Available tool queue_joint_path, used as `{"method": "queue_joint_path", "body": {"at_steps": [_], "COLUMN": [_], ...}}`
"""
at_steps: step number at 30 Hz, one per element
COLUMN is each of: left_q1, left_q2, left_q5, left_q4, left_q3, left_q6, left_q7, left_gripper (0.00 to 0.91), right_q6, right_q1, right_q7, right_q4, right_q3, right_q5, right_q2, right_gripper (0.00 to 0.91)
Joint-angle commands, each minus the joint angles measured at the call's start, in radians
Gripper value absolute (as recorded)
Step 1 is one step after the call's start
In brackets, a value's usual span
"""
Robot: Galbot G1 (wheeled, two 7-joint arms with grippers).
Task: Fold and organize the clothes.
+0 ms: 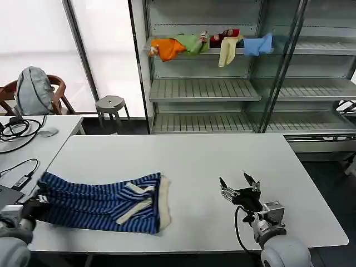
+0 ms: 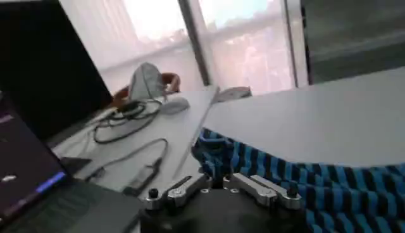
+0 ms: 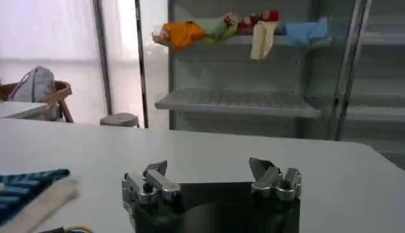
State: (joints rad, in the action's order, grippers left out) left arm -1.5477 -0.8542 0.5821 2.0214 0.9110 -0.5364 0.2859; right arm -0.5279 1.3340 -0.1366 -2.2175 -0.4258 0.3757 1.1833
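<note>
The blue and black striped shirt point(image 1: 103, 207) lies folded on the white table point(image 1: 189, 161) at the front left, its cream collar and trim showing near the right end. My left gripper point(image 1: 38, 201) is at the shirt's left end, shut on a bunch of the striped fabric point(image 2: 218, 158). My right gripper point(image 1: 238, 186) hovers well above bare table to the right of the shirt, its fingers point(image 3: 155, 171) spread wide with nothing between them. The shirt's cream edge point(image 3: 38, 202) shows off to the side in the right wrist view.
A laptop point(image 2: 38, 183), cables point(image 1: 19, 129) and a mouse lie on the adjoining desk at the left. Behind the table stands a metal rack point(image 1: 245, 89) with orange, green, yellow and light-blue garments on its top shelf. A stool point(image 1: 110, 104) and a chair stand beyond.
</note>
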Motion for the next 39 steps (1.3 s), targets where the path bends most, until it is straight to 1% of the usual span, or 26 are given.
{"method": "queue_joint_path", "body": {"at_steps": [1,2,4,6,12,16,22,23,30,33,34,35,39], "left_q1": [-0.028,-0.030,-0.027,-0.008,0.090,0.126,0.144,0.144,0.189,0.211,0.218,0.229,0.259], "left_q2": [0.007,-0.002,-0.031,-0.044,-0.076,-0.107,-0.147,-0.151,-0.200,-0.210,-0.212,-0.213,-0.214], "left_q5": [-0.029,-0.031,-0.075,-0.084,-0.107,-0.136,-0.140,-0.139,-0.147,-0.160,-0.160,-0.163,-0.182], "left_q4": [0.163,0.182,0.236,0.263,0.292,0.297,0.296,0.296,0.250,0.207,0.197,0.178,0.128], "left_q3": [0.106,0.086,0.010,-0.066,-0.282,-0.375,-0.482,-0.490,-0.597,-0.608,-0.607,-0.602,-0.576], "left_q6": [-0.040,-0.040,-0.040,-0.040,-0.040,-0.041,-0.042,-0.042,-0.042,-0.041,-0.041,-0.041,-0.039], "left_q7": [-0.072,-0.075,-0.093,-0.094,-0.088,-0.090,-0.072,-0.069,-0.033,-0.024,-0.015,-0.008,0.040], "left_gripper": [0.010,0.010,0.010,0.010,0.010,0.010,0.020,0.010,0.020,0.010,0.020,0.010,0.020], "right_q6": [0.002,0.002,0.002,0.001,-0.001,-0.004,-0.006,-0.006,-0.008,-0.009,-0.009,-0.009,-0.010], "right_q1": [0.008,0.011,0.015,0.020,0.043,0.057,0.077,0.079,0.084,0.083,0.084,0.084,0.085], "right_q7": [0.001,0.000,0.000,-0.001,-0.003,-0.005,-0.006,-0.006,-0.008,-0.009,-0.009,-0.009,-0.008], "right_q4": [-0.004,-0.006,-0.010,-0.014,-0.034,-0.047,-0.062,-0.062,-0.067,-0.069,-0.069,-0.070,-0.069], "right_q3": [-0.014,-0.017,-0.023,-0.027,-0.041,-0.061,-0.088,-0.089,-0.091,-0.092,-0.092,-0.092,-0.094], "right_q5": [-0.001,-0.001,-0.003,-0.005,-0.018,-0.023,-0.028,-0.030,-0.037,-0.037,-0.037,-0.037,-0.037], "right_q2": [0.001,0.002,0.001,0.001,0.006,0.007,0.008,0.010,0.013,0.013,0.013,0.013,0.013], "right_gripper": [0.907,0.907,0.907,0.907,0.907,0.907,0.907,0.907,0.907,0.907,0.907,0.907,0.907]}}
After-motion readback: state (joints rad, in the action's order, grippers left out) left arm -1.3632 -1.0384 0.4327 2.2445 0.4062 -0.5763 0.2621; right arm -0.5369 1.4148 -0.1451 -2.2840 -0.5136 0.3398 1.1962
